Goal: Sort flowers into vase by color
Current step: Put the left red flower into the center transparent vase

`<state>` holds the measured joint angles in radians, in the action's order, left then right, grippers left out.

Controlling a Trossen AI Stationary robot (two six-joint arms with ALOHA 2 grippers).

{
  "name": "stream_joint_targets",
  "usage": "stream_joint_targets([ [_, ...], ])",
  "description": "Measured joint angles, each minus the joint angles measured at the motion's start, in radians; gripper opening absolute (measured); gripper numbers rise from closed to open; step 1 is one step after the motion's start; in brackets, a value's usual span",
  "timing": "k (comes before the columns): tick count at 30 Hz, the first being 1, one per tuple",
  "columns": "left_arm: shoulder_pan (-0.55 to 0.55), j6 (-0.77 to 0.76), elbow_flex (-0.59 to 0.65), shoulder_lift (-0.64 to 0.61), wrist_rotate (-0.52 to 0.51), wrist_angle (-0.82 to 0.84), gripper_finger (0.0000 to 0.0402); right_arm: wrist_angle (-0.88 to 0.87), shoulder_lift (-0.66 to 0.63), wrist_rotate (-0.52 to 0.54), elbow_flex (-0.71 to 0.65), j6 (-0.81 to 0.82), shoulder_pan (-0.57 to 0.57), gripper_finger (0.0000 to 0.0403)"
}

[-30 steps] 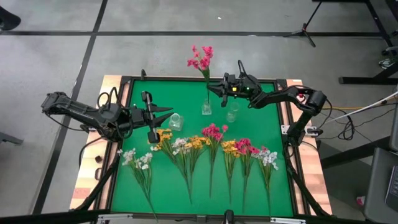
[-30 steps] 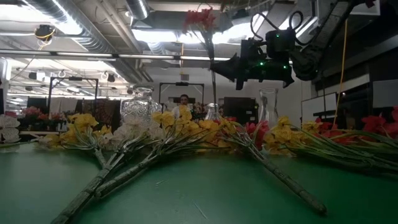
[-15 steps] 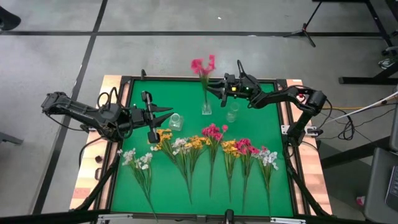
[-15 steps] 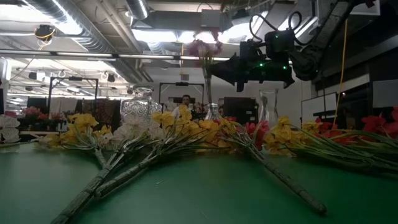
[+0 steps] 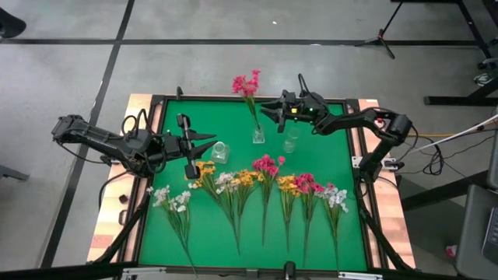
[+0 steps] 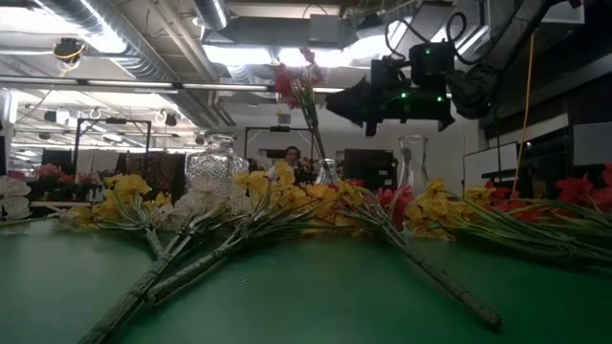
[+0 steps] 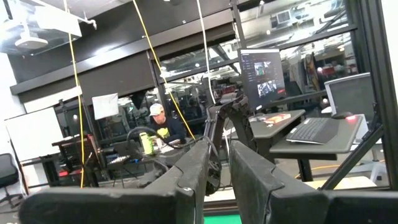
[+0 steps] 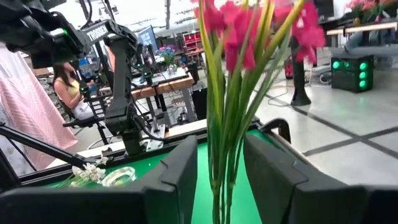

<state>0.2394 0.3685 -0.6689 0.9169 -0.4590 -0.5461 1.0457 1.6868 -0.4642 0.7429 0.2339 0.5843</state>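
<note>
Pink flower (image 5: 247,84) stands between right gripper's (image 5: 271,110) parted jaws.

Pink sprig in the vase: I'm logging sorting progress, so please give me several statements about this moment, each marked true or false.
1. A pink sprig stands in the middle vase. True.
2. The right end effector is clamped on that sprig. False: its fingers are open, the stems free between them.
3. The left end effector holds a yellow flower. False: it holds nothing, beside the round vase.
4. The right-hand vase is empty. True.
5. Flowers lie on the green mat. True.
</note>
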Motion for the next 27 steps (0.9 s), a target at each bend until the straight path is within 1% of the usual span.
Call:
stream_joint_targets([
  [3,0.000,-0.001,0.000,0.000,0.000,0.000,0.0064,-0.036,-0.044,0.000,0.000,-0.019,0.007,0.0131],
  [7,0.000,-0.004,0.000,0.000,0.000,0.000,0.0064,-0.142,-0.119,0.005,0.000,-0.037,0.014,0.0131],
  [11,0.000,-0.025,0.000,0.000,0.000,0.000,0.0064,-0.322,-0.223,0.010,-0.001,-0.054,0.018,0.0131],
  [17,0.000,-0.028,-0.001,0.000,0.000,0.000,0.0064,-0.667,-0.429,0.023,-0.001,-0.051,0.007,0.0131],
  [20,0.001,-0.030,-0.001,0.000,0.000,0.000,0.0064,-0.812,-0.539,0.029,0.000,-0.021,-0.032,0.0131],
  [23,0.001,-0.052,-0.001,0.000,0.000,0.000,0.0064,-0.909,-0.621,0.029,0.000,0.042,-0.104,0.0131],
  [27,0.001,-0.056,-0.001,0.000,0.000,0.000,0.0064,-1.000,-0.670,0.112,0.000,0.156,-0.251,0.0131],
])
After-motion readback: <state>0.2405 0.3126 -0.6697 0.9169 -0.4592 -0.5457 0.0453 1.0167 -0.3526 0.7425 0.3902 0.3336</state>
